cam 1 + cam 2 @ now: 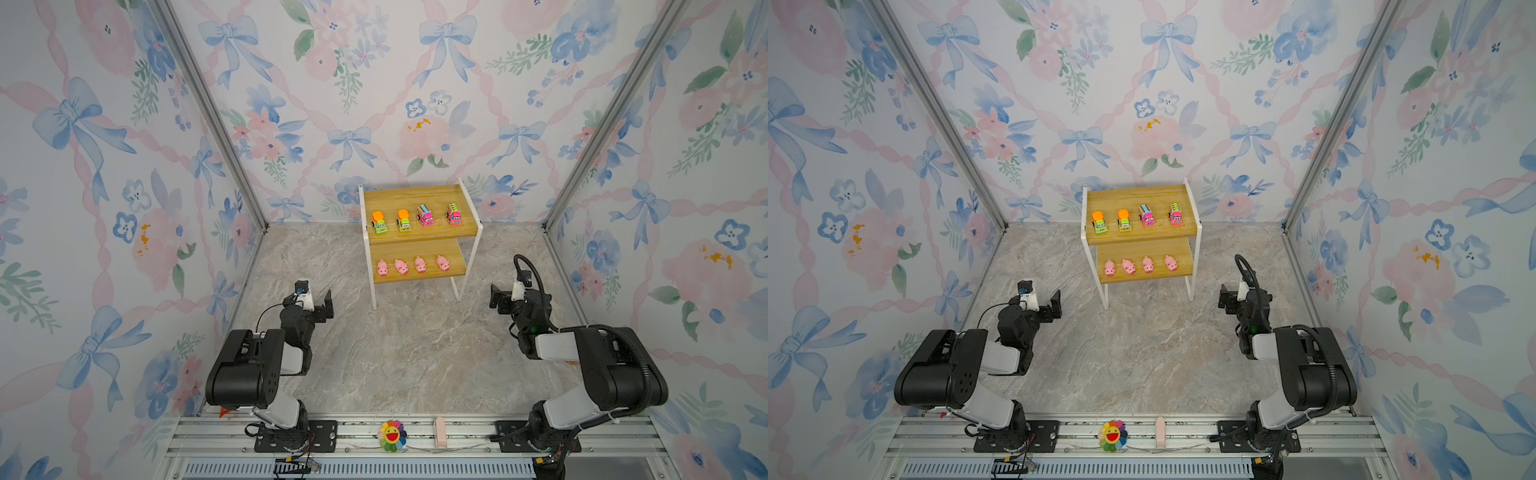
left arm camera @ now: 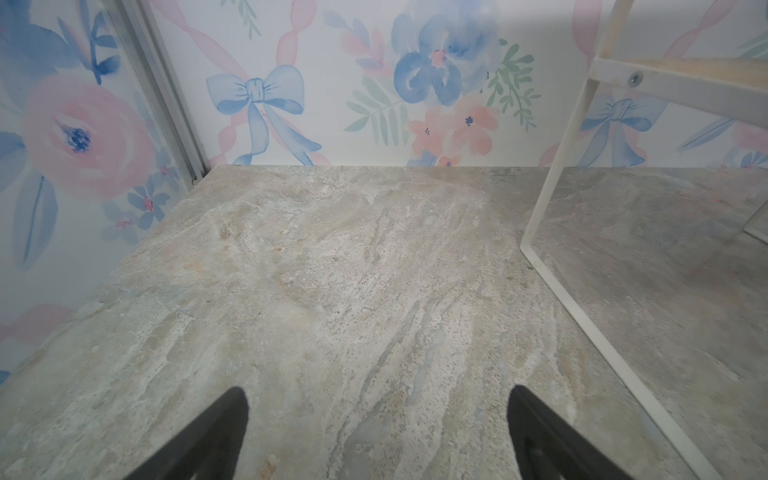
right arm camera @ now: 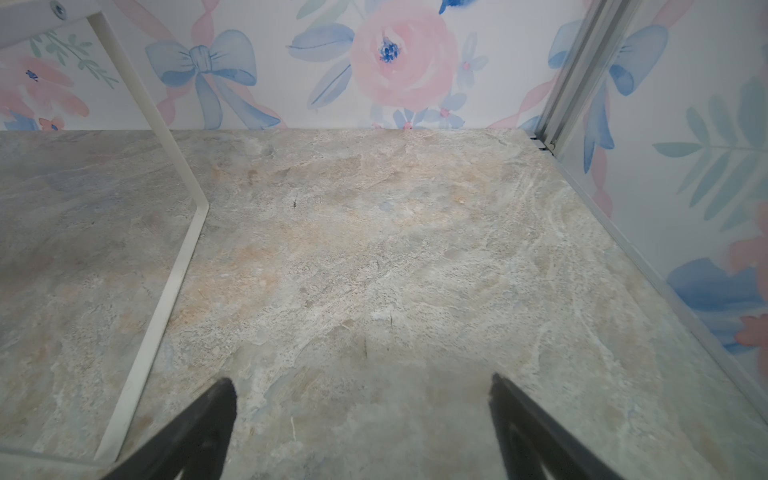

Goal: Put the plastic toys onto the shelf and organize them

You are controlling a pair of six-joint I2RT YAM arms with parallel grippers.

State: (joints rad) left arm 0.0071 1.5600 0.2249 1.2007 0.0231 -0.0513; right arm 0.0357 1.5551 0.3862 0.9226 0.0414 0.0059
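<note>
The shelf (image 1: 419, 195) carries all eight toys: on top two green trucks (image 1: 379, 222) and two pink trucks (image 1: 425, 215) (one tidy row), below four pink pigs (image 1: 382, 268). The left gripper (image 2: 378, 395) and right gripper (image 3: 361, 382) hang over the marble tabletop (image 1: 415, 353), jaws wide apart, empty

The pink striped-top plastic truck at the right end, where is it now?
In both top views the pink striped-top truck stands on the upper board of the yellowish wooden shelf, rightmost in its row, beside the other pink truck.
</note>
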